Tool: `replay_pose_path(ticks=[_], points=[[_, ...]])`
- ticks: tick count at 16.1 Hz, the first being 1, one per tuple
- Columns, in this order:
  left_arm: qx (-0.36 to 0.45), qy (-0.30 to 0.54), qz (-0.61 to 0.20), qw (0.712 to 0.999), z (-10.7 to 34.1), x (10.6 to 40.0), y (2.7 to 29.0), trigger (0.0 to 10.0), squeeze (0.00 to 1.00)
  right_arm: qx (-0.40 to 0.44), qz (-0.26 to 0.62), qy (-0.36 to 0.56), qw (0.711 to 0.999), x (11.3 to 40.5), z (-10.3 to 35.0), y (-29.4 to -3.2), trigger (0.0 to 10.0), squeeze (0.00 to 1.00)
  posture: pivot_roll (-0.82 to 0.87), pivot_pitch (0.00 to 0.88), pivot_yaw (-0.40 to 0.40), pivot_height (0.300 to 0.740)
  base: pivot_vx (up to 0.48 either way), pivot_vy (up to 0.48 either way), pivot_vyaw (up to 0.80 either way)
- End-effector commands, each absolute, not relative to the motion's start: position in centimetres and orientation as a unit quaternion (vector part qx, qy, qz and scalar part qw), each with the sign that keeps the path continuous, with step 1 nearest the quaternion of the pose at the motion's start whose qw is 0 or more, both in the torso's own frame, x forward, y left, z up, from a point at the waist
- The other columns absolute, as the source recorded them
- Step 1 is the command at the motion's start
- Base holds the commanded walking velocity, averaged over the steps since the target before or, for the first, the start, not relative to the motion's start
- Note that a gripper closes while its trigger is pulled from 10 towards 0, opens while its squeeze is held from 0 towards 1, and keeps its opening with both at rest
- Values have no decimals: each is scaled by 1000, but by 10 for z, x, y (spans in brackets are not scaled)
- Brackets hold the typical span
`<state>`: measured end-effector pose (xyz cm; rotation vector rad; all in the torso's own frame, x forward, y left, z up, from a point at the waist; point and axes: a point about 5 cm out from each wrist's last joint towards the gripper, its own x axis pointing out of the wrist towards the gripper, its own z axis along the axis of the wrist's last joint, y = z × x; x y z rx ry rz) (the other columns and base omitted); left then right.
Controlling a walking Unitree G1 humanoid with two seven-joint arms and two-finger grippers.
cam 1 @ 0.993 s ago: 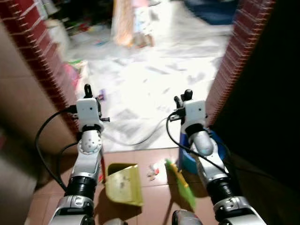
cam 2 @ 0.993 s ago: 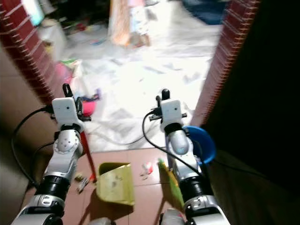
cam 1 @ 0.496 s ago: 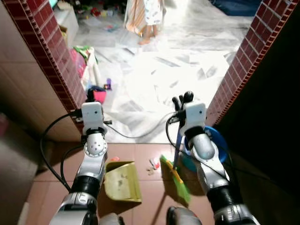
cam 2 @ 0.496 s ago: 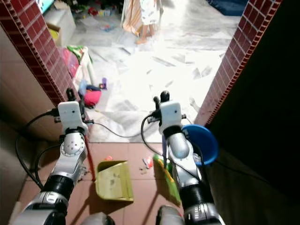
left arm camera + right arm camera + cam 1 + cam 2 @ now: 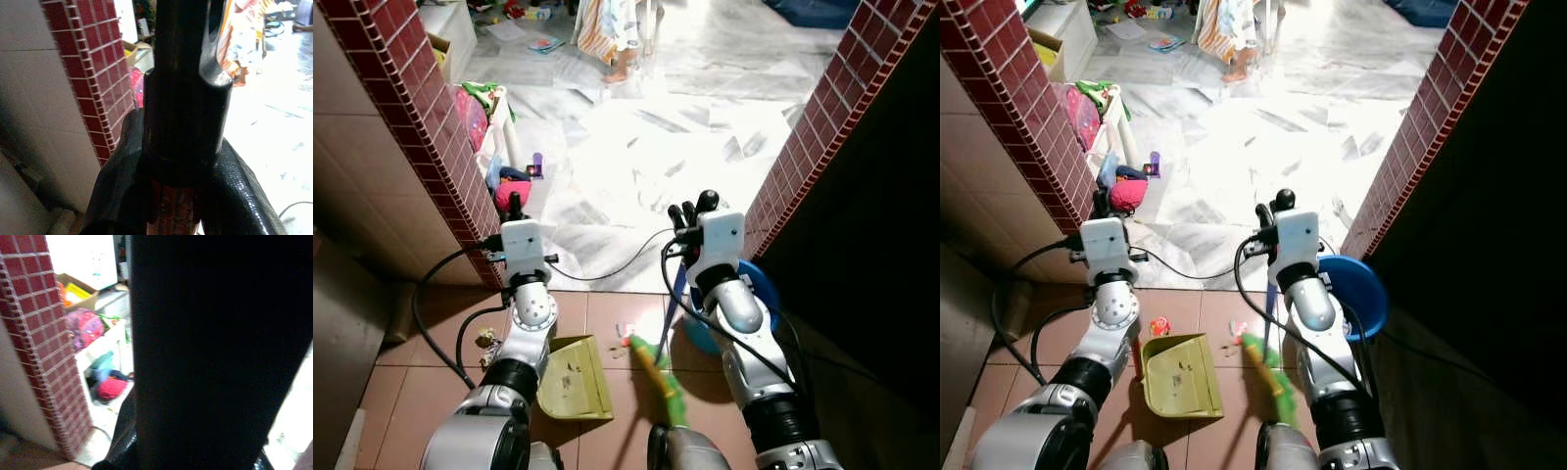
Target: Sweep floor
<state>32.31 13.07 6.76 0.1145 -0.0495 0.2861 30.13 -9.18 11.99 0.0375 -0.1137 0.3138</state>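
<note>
Broom (image 5: pixel 658 375) with green bristles leaned on the tiled floor (image 5: pixel 421 392), handle in right gripper (image 5: pixel 690 211); dustpan (image 5: pixel 576 377) lay beside it, scraps (image 5: pixel 626 333) near. Right eye: same layout. Left wrist: left gripper (image 5: pixel 183 161) pinched a dark-and-red handle (image 5: pixel 183 98). Right wrist: close black shape, finger spread unclear.

No words, labels, brand marks or numbers can be read anywhere. The yellow dustpan (image 5: pixel 1178 375), the green broom (image 5: pixel 1270 377) and the blue basin (image 5: pixel 1359 292) carry no legible marking. The flat printed item (image 5: pixel 542 43) on the marble floor (image 5: pixel 636 147) farther off is too small and blurred to make out any lettering.
</note>
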Motion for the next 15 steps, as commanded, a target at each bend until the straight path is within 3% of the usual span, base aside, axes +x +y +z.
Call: replay_pose_path(ticks=[1, 7, 12, 15], points=[[70, 28, 128, 989, 45, 312, 126, 10000, 0, 47, 177, -70, 981, 300, 130, -83, 10000, 0, -158, 131, -9, 740, 0, 0, 0], [37, 96, 102, 989, 30, 311, 121, 10000, 0, 34, 353, 0, 935, 281, 120, -81, 10000, 0, -169, 73, -16, 740, 0, 0, 0], [30, 115, 99, 988, 29, 313, 122, 10000, 0, 23, 410, -71, 909, 301, 180, -86, 10000, 0, -172, 34, -19, 740, 0, 0, 0], [27, 119, 94, 988, 30, 315, 122, 10000, 0, -17, 361, -142, 921, 325, 213, -102, 10000, 0, -167, 19, -24, 740, 0, 0, 0]])
